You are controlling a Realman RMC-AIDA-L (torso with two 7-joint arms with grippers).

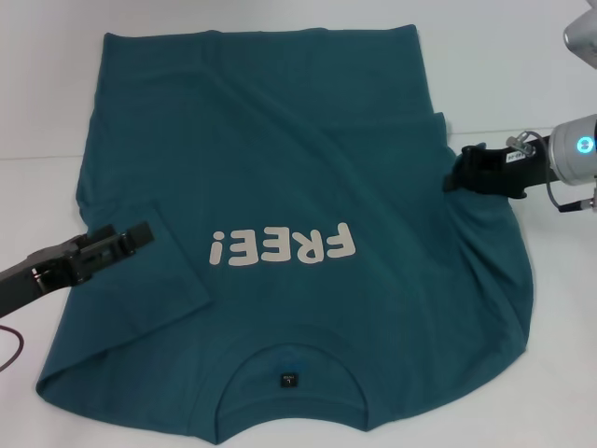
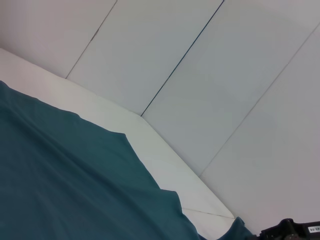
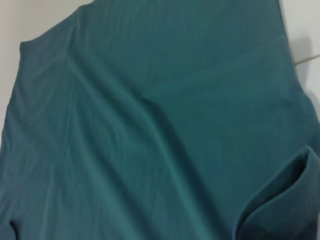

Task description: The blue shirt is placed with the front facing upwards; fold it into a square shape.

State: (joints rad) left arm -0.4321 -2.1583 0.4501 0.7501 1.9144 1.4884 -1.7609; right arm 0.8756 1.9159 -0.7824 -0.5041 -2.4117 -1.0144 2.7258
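Blue shirt (image 1: 289,187) lies front up on the white counter (image 1: 37,93), left sleeve tucked in, body unfolded. Left gripper (image 1: 140,233) spread at the left sleeve; right gripper (image 1: 454,175) at the right sleeve, nearly closed on the fabric. Main folds remain.

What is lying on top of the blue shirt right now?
On the blue shirt, the left sleeve lies folded inward over the front. The left gripper is above the left sleeve fold and the right gripper is at the right sleeve. The fabric under that flap is hidden.
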